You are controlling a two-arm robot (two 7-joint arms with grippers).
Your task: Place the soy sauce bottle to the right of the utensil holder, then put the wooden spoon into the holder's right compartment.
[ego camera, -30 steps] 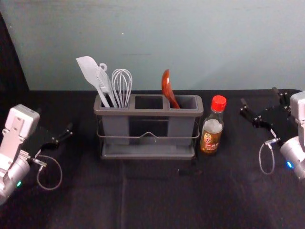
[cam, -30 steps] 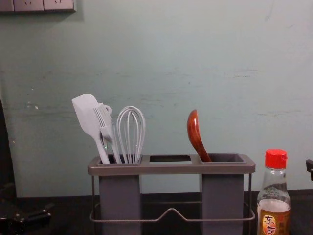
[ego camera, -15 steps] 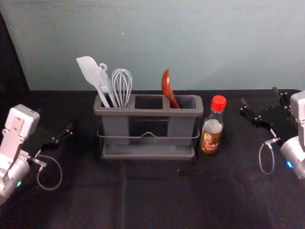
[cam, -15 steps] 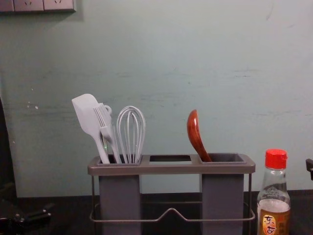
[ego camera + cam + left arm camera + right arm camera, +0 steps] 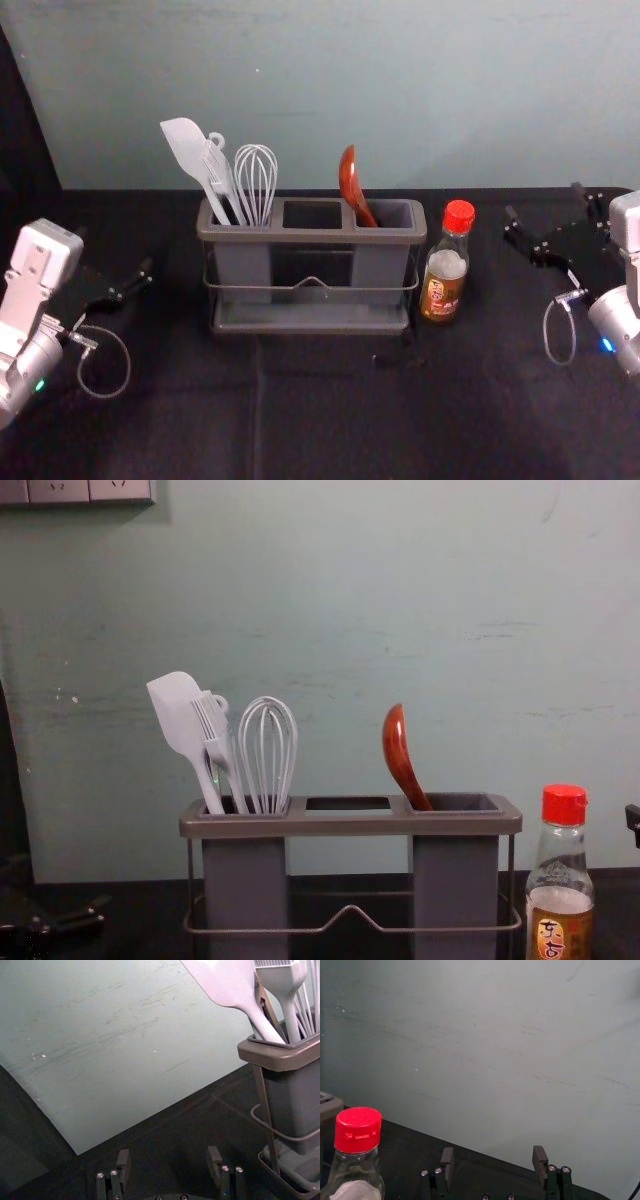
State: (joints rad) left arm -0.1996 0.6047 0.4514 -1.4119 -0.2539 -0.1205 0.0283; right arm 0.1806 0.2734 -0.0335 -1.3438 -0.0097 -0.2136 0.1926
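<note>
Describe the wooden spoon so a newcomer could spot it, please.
Find the grey utensil holder on the dark table. The wooden spoon leans left in its right compartment, head up. It is reddish-brown, unlike the pale spatula and whisk at left.

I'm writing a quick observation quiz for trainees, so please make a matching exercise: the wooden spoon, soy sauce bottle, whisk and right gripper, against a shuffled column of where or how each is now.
Things
1. Wooden spoon
2. Soy sauce bottle
3. Whisk
4. Right gripper

Places and states
A. Open and holding nothing
B. In the left compartment of the utensil holder
C. Leaning in the right compartment
D. Upright, just right of the utensil holder

Right pairs: 1-C, 2-D, 3-B, 4-A
</note>
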